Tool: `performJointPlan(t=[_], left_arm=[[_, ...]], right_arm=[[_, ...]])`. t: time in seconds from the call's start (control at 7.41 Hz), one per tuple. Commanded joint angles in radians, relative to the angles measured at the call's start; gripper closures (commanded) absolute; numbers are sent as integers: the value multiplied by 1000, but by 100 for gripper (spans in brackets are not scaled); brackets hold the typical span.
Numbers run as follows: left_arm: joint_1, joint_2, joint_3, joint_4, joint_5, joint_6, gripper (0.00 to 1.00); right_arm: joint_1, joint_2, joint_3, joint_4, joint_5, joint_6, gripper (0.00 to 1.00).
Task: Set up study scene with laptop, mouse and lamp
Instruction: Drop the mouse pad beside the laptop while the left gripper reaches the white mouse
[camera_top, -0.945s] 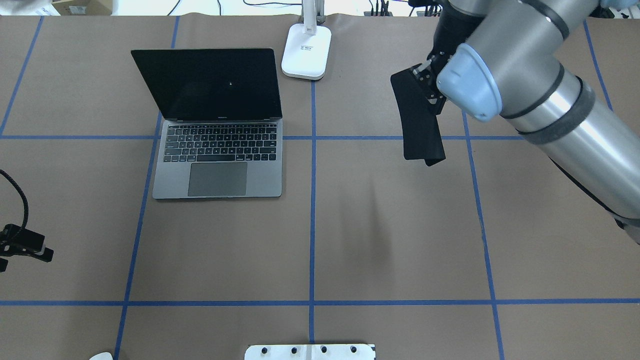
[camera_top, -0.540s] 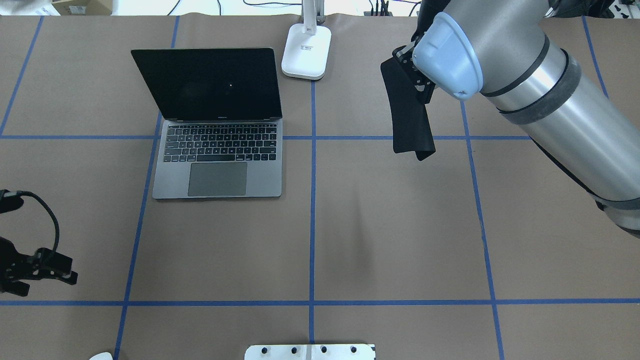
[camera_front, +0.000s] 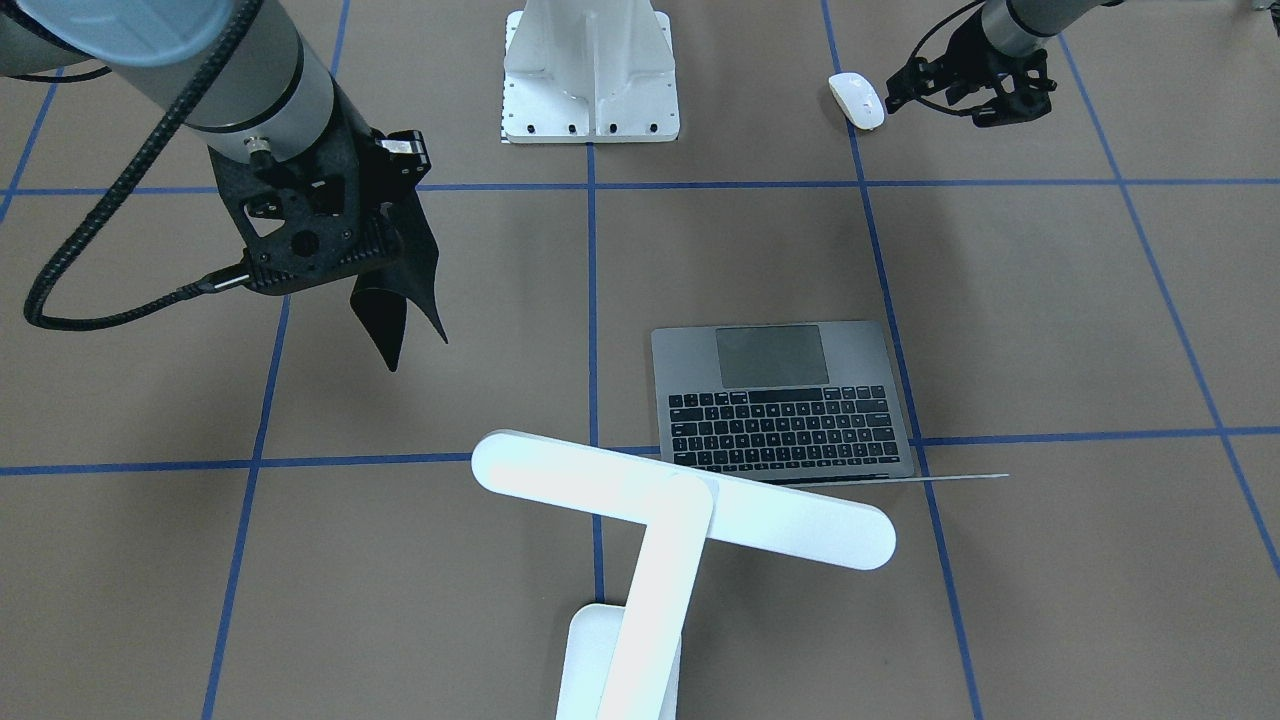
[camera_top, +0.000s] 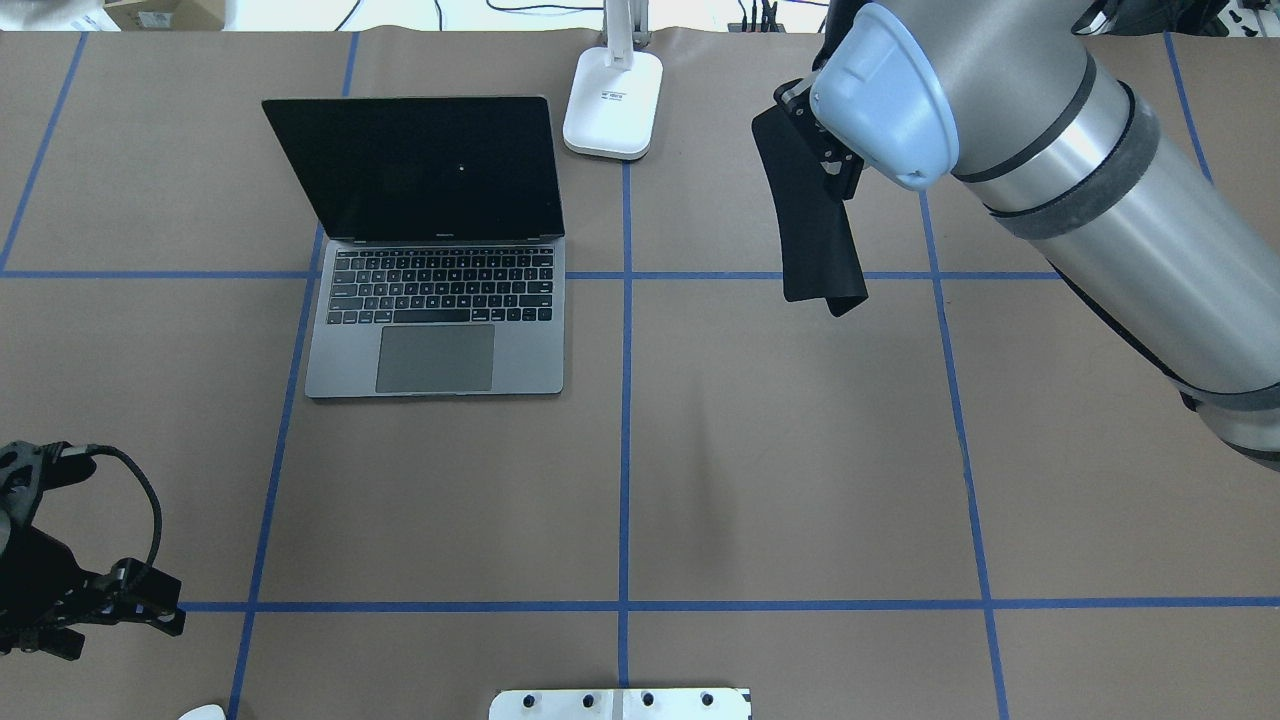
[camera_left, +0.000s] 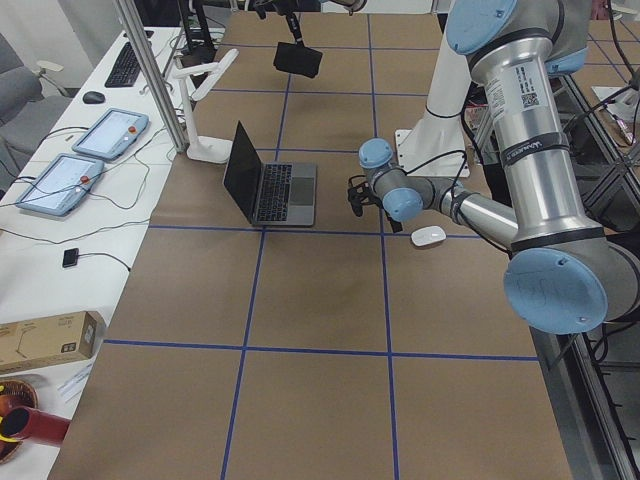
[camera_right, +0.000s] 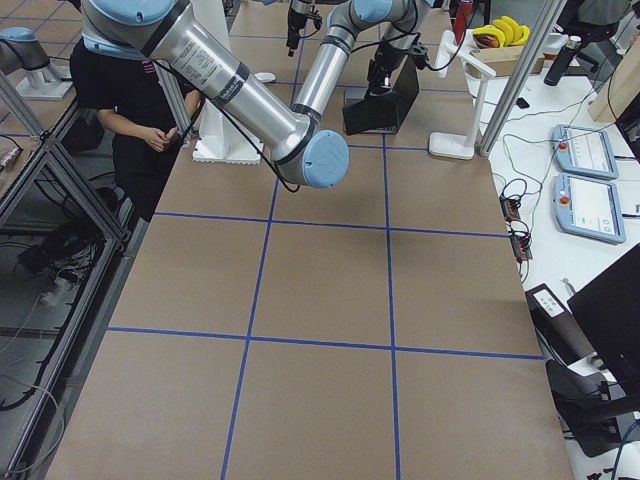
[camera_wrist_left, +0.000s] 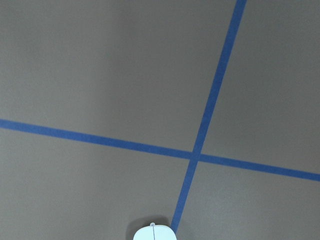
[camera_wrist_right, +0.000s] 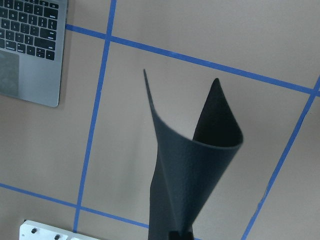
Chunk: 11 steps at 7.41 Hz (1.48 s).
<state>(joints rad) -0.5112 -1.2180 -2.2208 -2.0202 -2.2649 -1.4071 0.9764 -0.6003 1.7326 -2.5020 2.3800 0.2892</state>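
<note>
The laptop (camera_top: 435, 330) stands open on the table's far left, screen dark. The lamp (camera_front: 680, 500) stands beside it, its base (camera_top: 613, 100) at the far edge. The white mouse (camera_front: 857, 100) lies at the near-left edge and barely shows in the overhead view (camera_top: 203, 713). In the left wrist view it (camera_wrist_left: 154, 233) peeks in at the bottom edge. My left gripper (camera_front: 975, 95) hovers just beside the mouse, open and empty. My right gripper (camera_top: 825, 150) is shut on a black mat (camera_top: 815, 240), which hangs curled in the air over the far right.
A white bolted pedestal (camera_front: 590, 70) sits at the near middle edge. Blue tape lines grid the brown table. A person (camera_right: 130, 100) stands by the robot's side. Tablets (camera_left: 100, 135) lie on a side desk beyond the far edge.
My left gripper has moved toward the near edge, closer to the mouse. My right arm has shifted the hanging mat a little to the left and farther away.
</note>
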Motion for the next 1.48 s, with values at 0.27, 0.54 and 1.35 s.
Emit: performJointPlan(t=[0.27,0.54,1.35], left_arm=[[98,-3,6,0,1,-58,2],[123,-24,42,-8,-1,-70,2],[134,-52,159,-54,-15,-84,2]], right_arm=[[-1,-2,24,15,-64,-18,0],[1,-54,38,116,-97,-98,0],[12,-243,137,296,-97,-119,0]])
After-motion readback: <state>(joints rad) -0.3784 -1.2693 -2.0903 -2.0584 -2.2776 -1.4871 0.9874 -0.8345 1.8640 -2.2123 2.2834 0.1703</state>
